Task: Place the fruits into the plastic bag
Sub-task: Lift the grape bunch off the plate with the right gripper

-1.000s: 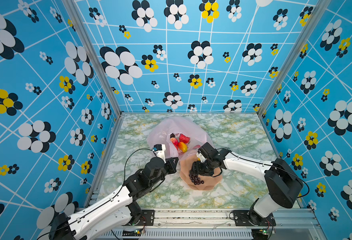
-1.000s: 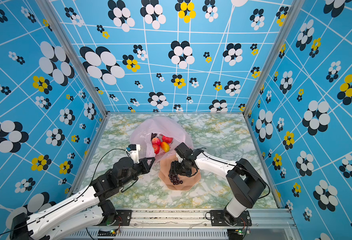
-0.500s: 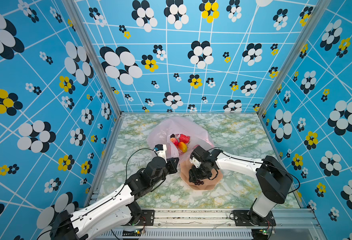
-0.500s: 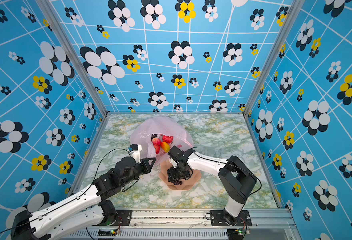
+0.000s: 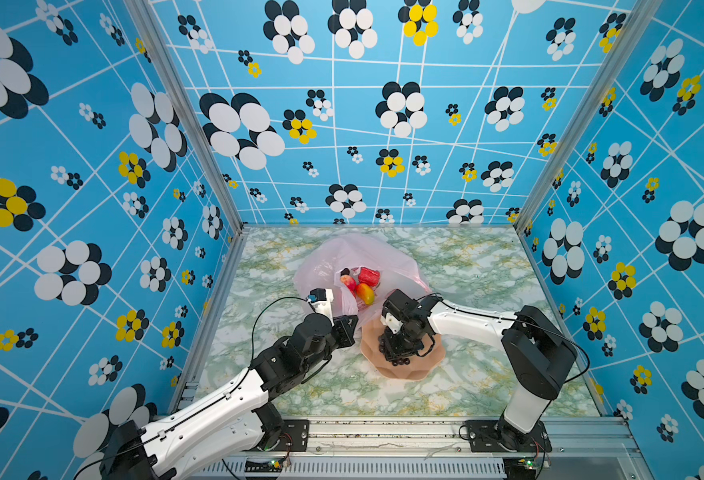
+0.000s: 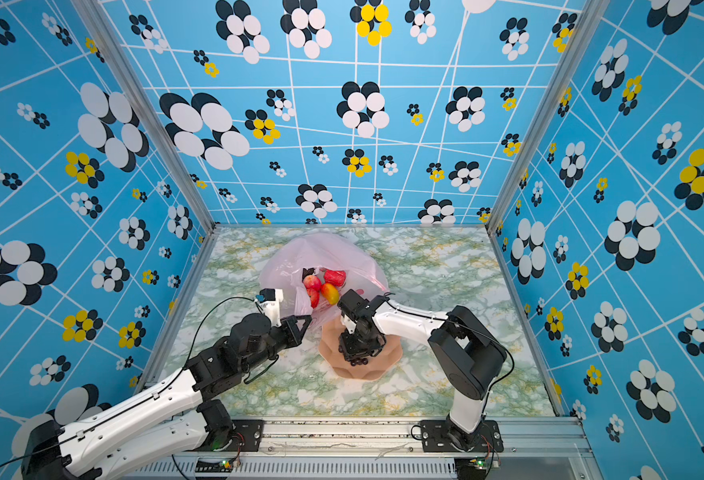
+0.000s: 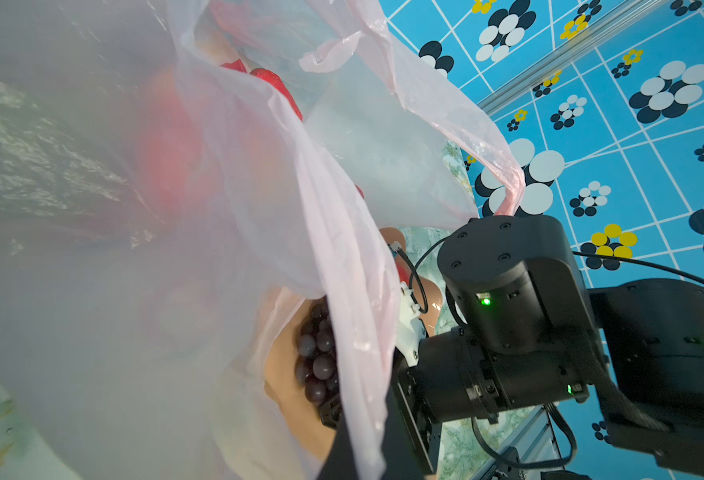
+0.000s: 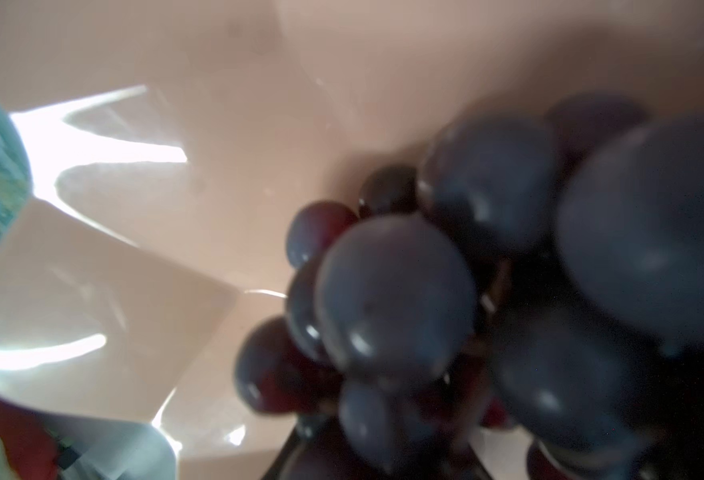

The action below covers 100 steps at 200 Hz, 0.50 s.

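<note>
Grape bunch point(image 5: 402, 360) is lying in the bowl point(image 5: 425, 372) under the right gripper point(image 5: 398, 349) in both top views; left gripper point(image 5: 350, 327) is pinching the plastic bag point(image 5: 342, 253) rim, jaws shut. Left wrist view: film is sagging, needing lift. Right wrist view: jaw gap unreadable; clamp the bunch's core.

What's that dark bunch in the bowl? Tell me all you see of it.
A grape bunch: round, glossy dark purple balls, plastic-looking, clustered tight. It lies in the peach bowl. The right hand is down on top of it, hiding most from above; whether it grips is unclear.
</note>
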Motion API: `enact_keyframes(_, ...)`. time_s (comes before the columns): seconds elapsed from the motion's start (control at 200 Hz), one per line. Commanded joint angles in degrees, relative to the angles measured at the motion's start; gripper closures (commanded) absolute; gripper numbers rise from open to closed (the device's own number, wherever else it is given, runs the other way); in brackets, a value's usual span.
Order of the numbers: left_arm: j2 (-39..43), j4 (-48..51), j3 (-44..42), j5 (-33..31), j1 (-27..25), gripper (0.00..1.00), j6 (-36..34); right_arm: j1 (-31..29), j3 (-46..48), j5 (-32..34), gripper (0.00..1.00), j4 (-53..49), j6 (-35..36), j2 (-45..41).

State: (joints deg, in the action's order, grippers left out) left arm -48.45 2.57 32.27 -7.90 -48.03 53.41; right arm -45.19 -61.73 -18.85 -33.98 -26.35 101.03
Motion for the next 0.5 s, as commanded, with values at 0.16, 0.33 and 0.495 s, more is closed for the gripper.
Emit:
enact_keyframes(0.16,-0.50,-0.28,1.22,0.17,-0.34,1.00,0.47,4.56,4.49,-13.28,0.77,8.83,-5.12,-4.51)
enact_keyframes(0.33,-0.66,-0.20,1.74,0.16,-0.38,1.00,0.43,6.02,6.51,-20.19,0.77,16.34,-10.31,-7.15)
enact_keyframes(0.495,-1.02,-0.10,2.38,0.43,-0.48,1.00,0.21,7.95,7.87,-24.03,0.78,21.40,-14.44,-10.02)
